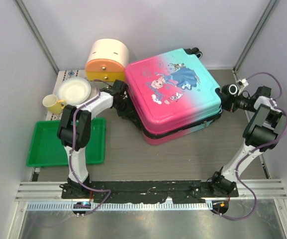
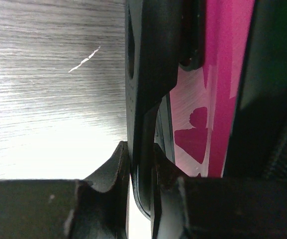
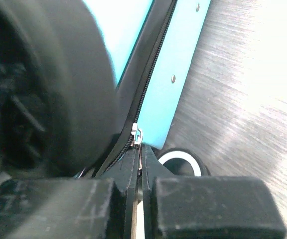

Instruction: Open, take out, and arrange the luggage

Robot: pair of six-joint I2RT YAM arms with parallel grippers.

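R end effector point(image 3: 140, 162) pinched shut on zip pull point(image 3: 137, 133) at luggage point(image 1: 173, 92) 3 o'clock edge, by wheel point(image 3: 44, 89). L end effector point(image 2: 141, 154) clamps handle point(image 2: 153, 59) at 9 o'clock. Luggage lies closed mid-worktop point(image 1: 173, 159). You're on the unzip step, I reckon. Next: drag pull along track w/ L bracing.

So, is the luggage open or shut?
Shut: the luggage lies lid up, shells together; the right tool pinches the zip pull, zip closed beyond it.

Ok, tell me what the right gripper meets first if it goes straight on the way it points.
Shut on the zip pull, the right gripper points at the turquoise side of the luggage, beside a black wheel, probably pressing into that shell first; depth unclear.
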